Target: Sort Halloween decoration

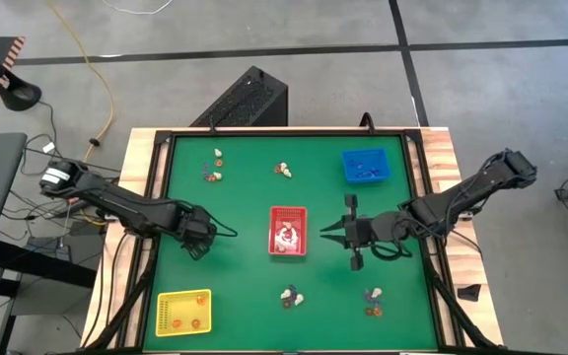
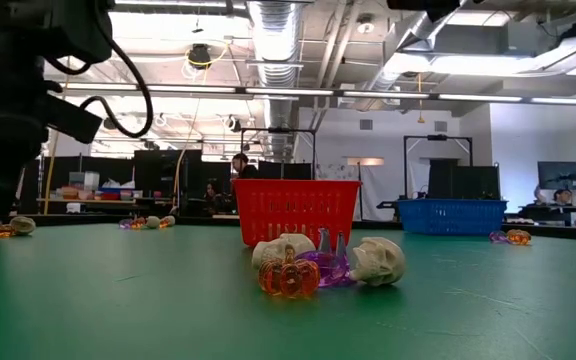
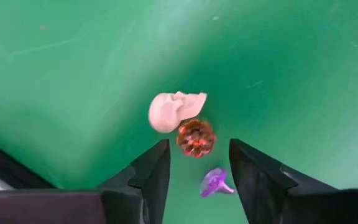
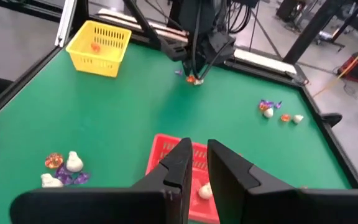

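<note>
The Halloween decoration lies in small clusters of cream skulls, orange pumpkins and purple pieces on the green mat. My left gripper (image 3: 197, 163) is open and points down over one cluster: a skull (image 3: 176, 111), a pumpkin (image 3: 196, 137) and a purple piece (image 3: 215, 182). The purple piece lies between its fingers and touches neither. In the high view the left gripper (image 1: 200, 237) hides this cluster. My right gripper (image 1: 325, 234) hovers at the right side of the red tray (image 1: 287, 232), its fingers a narrow gap apart (image 4: 197, 155) with nothing between them. The red tray holds cream pieces.
A blue tray (image 1: 365, 166) sits at the far right and holds small dark pieces. A yellow tray (image 1: 183, 312) at the near left holds orange pieces. Other clusters lie at the far left (image 1: 213, 168), far middle (image 1: 284, 170), near middle (image 1: 291, 296) and near right (image 1: 373, 301).
</note>
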Available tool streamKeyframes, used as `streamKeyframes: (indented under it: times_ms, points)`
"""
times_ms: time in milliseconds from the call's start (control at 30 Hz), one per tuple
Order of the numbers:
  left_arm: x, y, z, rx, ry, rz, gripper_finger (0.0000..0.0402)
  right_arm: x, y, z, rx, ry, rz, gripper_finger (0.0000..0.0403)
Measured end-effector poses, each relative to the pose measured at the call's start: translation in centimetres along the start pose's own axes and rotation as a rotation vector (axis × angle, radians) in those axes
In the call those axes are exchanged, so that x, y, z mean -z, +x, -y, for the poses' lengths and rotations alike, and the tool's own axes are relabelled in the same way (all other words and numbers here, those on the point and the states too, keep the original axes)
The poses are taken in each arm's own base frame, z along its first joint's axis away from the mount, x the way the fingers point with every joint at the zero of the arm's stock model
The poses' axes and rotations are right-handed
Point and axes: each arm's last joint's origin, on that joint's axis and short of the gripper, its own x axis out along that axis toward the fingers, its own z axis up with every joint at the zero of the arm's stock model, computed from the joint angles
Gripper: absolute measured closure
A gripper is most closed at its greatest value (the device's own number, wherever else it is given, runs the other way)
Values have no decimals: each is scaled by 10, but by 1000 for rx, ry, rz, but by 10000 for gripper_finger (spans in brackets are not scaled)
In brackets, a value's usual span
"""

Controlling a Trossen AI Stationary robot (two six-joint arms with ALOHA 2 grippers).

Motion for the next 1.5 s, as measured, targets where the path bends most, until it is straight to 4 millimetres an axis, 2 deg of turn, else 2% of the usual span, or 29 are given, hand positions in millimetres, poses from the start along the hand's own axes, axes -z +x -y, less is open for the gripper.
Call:
streamKeyframes:
  times_ms: [333, 567, 700, 967, 1100, 1200, 1367, 1500]
  points:
    - [-3, 15, 5, -85, 43, -25, 232, 6, 2, -10, -32, 50, -46, 322]
    - [-5, 24, 11, -70, 114, -80, 234, 5, -1, -15, -51, 70, -45, 322]
    - [-4, 26, 11, -69, 126, -98, 251, 5, -1, -16, -55, 71, -44, 322]
    - [-3, 25, 10, -70, 146, -114, 318, 5, -1, -16, -53, 67, -44, 322]
    - [-3, 16, 9, -105, 155, -147, 326, 6, -1, -15, -50, 63, -46, 322]
    - [-5, -1, 11, -74, 163, -146, 317, 6, 0, -13, -44, 62, -51, 322]
    - [-4, -31, 24, 115, 202, -82, 310, 7, 1, -10, -31, 65, -57, 322]
    - [7, -51, 47, 361, 292, -40, 317, 7, 2, -9, -26, 67, -59, 322]
